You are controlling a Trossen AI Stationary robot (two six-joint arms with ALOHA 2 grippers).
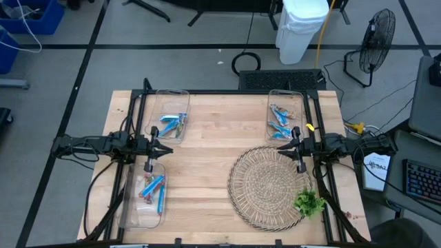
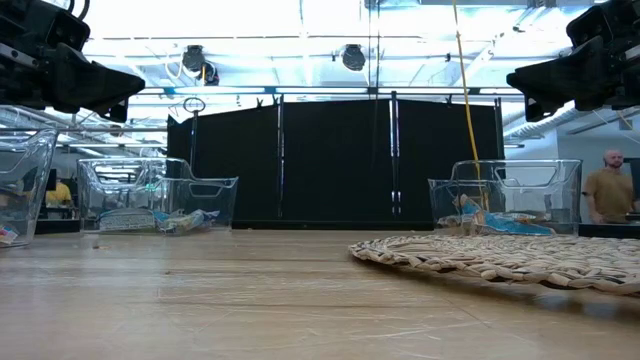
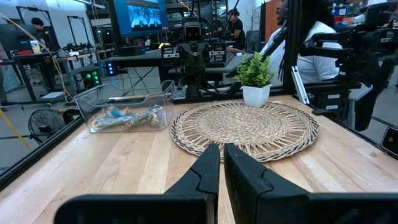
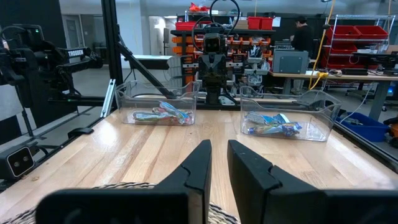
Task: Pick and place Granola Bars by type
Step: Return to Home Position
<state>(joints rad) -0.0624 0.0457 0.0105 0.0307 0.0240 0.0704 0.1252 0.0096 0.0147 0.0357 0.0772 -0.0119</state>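
Granola Bars (image 1: 153, 187) in shiny blue wrappers fill 3 clear bins (image 1: 142, 217).

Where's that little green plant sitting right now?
In the high view the small green plant sits near the table's front right corner, on the edge of the round woven mat, below the right gripper.

A grey floor crossed by dark lines surrounds the wooden table (image 1: 207, 172). Beyond the table's far edge stand a white bin (image 1: 301, 27) and a black floor fan (image 1: 375, 38). A black curtain wall (image 2: 335, 160) hangs under bright ceiling lights, and red storage bins (image 4: 354, 37) fill shelving.
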